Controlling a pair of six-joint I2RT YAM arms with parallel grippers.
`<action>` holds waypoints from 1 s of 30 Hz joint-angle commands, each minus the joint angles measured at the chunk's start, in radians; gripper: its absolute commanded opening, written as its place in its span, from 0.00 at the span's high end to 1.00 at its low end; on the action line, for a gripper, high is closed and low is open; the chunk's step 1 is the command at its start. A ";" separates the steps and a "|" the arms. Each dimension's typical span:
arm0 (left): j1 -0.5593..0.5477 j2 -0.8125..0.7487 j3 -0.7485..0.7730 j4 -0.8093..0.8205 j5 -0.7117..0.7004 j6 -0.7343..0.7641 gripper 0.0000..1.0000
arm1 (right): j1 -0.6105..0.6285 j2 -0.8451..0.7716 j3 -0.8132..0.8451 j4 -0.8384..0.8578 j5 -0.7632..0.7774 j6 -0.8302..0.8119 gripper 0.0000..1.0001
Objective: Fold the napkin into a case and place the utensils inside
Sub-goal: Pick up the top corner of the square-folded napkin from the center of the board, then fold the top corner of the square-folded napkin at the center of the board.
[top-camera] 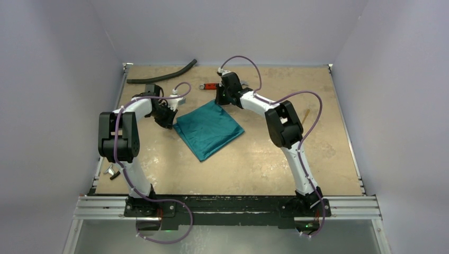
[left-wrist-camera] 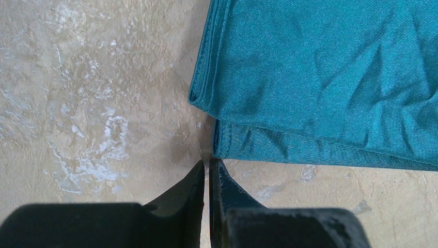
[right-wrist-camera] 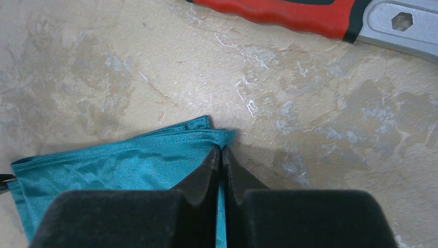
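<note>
The teal napkin (top-camera: 208,129) lies folded into a flat diamond at the table's middle, with layered edges showing in the left wrist view (left-wrist-camera: 320,77). My right gripper (top-camera: 222,98) is at its far corner, shut on the napkin (right-wrist-camera: 129,165); teal cloth shows between the fingers (right-wrist-camera: 222,152). My left gripper (top-camera: 166,117) is at the napkin's left corner, shut with only a thin slit. Its tips (left-wrist-camera: 206,164) touch the table just beside the cloth edge and hold nothing. A slim tan utensil (top-camera: 306,117) shows faintly right of the right arm's elbow. I cannot make out the spoon.
A red-handled wrench (top-camera: 210,85) lies just behind the right gripper, close in the right wrist view (right-wrist-camera: 289,13). A black hose (top-camera: 161,74) runs along the far left edge. Small pliers (top-camera: 112,172) sit at the near left edge. Grey walls enclose the table.
</note>
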 commanded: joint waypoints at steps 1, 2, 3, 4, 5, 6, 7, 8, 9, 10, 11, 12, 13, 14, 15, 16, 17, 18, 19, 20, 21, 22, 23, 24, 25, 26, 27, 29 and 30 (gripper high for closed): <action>0.001 -0.007 0.013 -0.028 0.001 0.026 0.93 | 0.010 -0.025 0.016 0.021 0.032 -0.006 0.96; 0.001 -0.007 0.013 -0.029 0.001 0.026 0.94 | 0.013 -0.031 0.014 0.023 0.041 -0.009 0.96; 0.001 -0.006 0.013 -0.029 0.001 0.027 0.94 | 0.016 -0.038 0.012 0.026 0.048 -0.015 0.95; 0.001 -0.007 0.013 -0.029 0.001 0.027 0.94 | 0.018 -0.043 0.012 0.028 0.053 -0.020 0.95; 0.000 -0.007 0.011 -0.029 0.001 0.029 0.94 | 0.018 -0.047 0.013 0.027 0.057 -0.023 0.93; 0.001 -0.008 0.010 -0.028 0.001 0.028 0.93 | 0.019 -0.050 0.016 0.025 0.060 -0.029 0.91; 0.001 -0.008 0.010 -0.029 0.001 0.028 0.94 | 0.021 -0.052 0.017 0.025 0.065 -0.036 0.90; 0.001 -0.008 0.009 -0.029 0.001 0.029 0.93 | 0.023 -0.055 0.016 0.022 0.073 -0.047 0.90; 0.001 -0.007 0.009 -0.029 0.001 0.029 0.93 | 0.025 -0.062 0.011 0.024 0.079 -0.058 0.89; 0.001 -0.007 0.009 -0.029 -0.001 0.029 0.94 | 0.029 -0.070 0.000 0.033 0.084 -0.071 0.89; 0.001 -0.007 0.010 -0.029 -0.002 0.030 0.94 | 0.034 -0.084 -0.016 0.043 0.085 -0.082 0.89; 0.001 -0.009 0.010 -0.030 -0.002 0.031 0.94 | 0.042 -0.099 -0.036 0.057 0.085 -0.091 0.89; 0.001 -0.008 0.010 -0.030 -0.003 0.031 0.94 | 0.050 -0.116 -0.059 0.078 0.097 -0.104 0.88; 0.001 -0.008 0.012 -0.032 -0.002 0.031 0.93 | 0.060 -0.133 -0.078 0.090 0.114 -0.117 0.88; 0.001 -0.008 0.014 -0.033 -0.002 0.030 0.94 | 0.070 -0.146 -0.094 0.099 0.128 -0.128 0.88; 0.001 -0.007 0.016 -0.035 -0.002 0.029 0.94 | 0.079 -0.161 -0.114 0.111 0.140 -0.140 0.87; 0.001 -0.007 0.018 -0.037 -0.002 0.029 0.94 | 0.087 -0.178 -0.137 0.126 0.152 -0.149 0.87; 0.001 -0.006 0.019 -0.038 -0.002 0.028 0.93 | 0.095 -0.198 -0.166 0.146 0.162 -0.158 0.87; 0.001 -0.007 0.019 -0.038 -0.001 0.028 0.93 | 0.098 -0.219 -0.199 0.172 0.173 -0.165 0.87; 0.001 -0.007 0.020 -0.038 0.000 0.028 0.94 | 0.104 -0.238 -0.229 0.194 0.183 -0.171 0.86; 0.001 -0.007 0.019 -0.040 0.000 0.027 0.93 | 0.107 -0.256 -0.255 0.212 0.194 -0.176 0.86; 0.001 -0.008 0.020 -0.040 0.000 0.027 0.94 | 0.110 -0.271 -0.275 0.230 0.199 -0.179 0.86; 0.001 -0.008 0.020 -0.040 0.000 0.026 0.94 | 0.112 -0.286 -0.296 0.246 0.195 -0.182 0.85; 0.001 -0.009 0.020 -0.040 -0.002 0.026 0.94 | 0.113 -0.296 -0.308 0.254 0.189 -0.186 0.85; 0.001 -0.011 0.021 -0.041 -0.002 0.025 0.94 | 0.116 -0.306 -0.318 0.261 0.185 -0.190 0.86; 0.001 -0.012 0.022 -0.041 -0.004 0.024 0.93 | 0.119 -0.311 -0.327 0.266 0.181 -0.194 0.86; 0.001 -0.014 0.023 -0.043 -0.005 0.023 0.93 | 0.122 -0.314 -0.333 0.264 0.179 -0.197 0.87; 0.001 -0.017 0.027 -0.050 -0.005 0.023 0.93 | 0.133 -0.322 -0.351 0.263 0.181 -0.204 0.88; 0.001 -0.019 0.030 -0.053 -0.005 0.023 0.94 | 0.138 -0.327 -0.362 0.265 0.187 -0.208 0.88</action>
